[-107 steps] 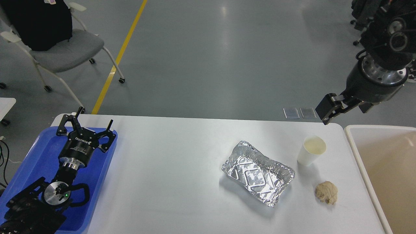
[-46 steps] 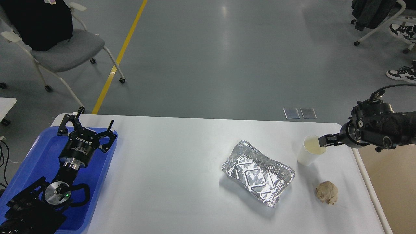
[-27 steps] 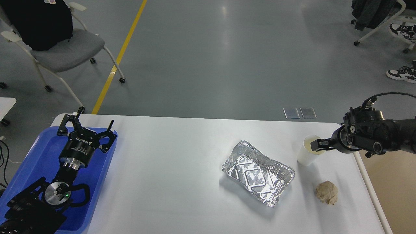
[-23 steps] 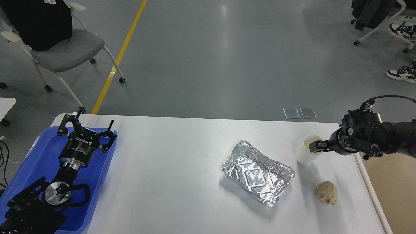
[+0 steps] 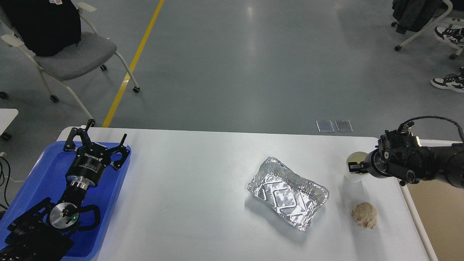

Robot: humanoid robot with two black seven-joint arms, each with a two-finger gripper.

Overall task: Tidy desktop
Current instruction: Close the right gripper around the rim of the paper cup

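The white desktop (image 5: 199,181) holds a crumpled foil tray (image 5: 288,192), a white paper cup (image 5: 353,177) and a beige crumpled paper ball (image 5: 364,214). My right gripper (image 5: 352,167) comes in from the right edge and is shut on the cup's rim, with the cup near the table's right side. My left gripper (image 5: 99,139) is open and empty over the blue tray (image 5: 43,170) at the far left.
A beige bin with a white rim (image 5: 409,203) stands just off the table's right edge. A grey chair (image 5: 69,54) stands on the floor at the back left. A yellow floor line (image 5: 134,61) runs behind the table.
My right arm came down from high up, put its fingers on the cup's rim and closed. The cup has moved a little to the right with it. The left arm has not moved.
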